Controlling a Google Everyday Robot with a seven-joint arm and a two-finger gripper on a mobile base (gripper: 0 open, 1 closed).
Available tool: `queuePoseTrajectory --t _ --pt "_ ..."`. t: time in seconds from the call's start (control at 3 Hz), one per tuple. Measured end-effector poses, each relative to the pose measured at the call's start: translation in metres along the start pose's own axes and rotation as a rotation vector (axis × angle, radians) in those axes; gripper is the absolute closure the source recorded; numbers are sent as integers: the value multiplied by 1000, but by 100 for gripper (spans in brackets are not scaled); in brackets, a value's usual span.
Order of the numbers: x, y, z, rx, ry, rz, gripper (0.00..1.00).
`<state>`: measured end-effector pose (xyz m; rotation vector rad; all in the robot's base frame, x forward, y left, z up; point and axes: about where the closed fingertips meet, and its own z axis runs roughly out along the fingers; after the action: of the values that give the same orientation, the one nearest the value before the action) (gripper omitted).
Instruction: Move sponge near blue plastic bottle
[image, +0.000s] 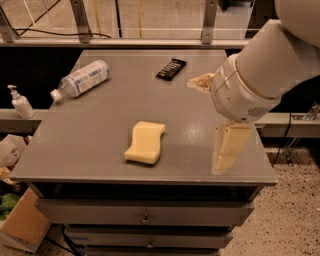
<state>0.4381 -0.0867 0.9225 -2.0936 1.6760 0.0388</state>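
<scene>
I see my gripper over the table's right side, fingers spread wide, holding nothing. Sponge lies front centre. Blue plastic bottle lies on its side back left, well apart.

arm cut off at top-right edge, base of hand in view over table's right side.
</scene>
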Motion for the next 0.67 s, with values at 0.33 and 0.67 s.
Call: queuePoseTrajectory --t 0.33,0.67 --pt "0 0 0 0 0 0 0" --pt "-4 -2 5 -4 -24 -44 0"
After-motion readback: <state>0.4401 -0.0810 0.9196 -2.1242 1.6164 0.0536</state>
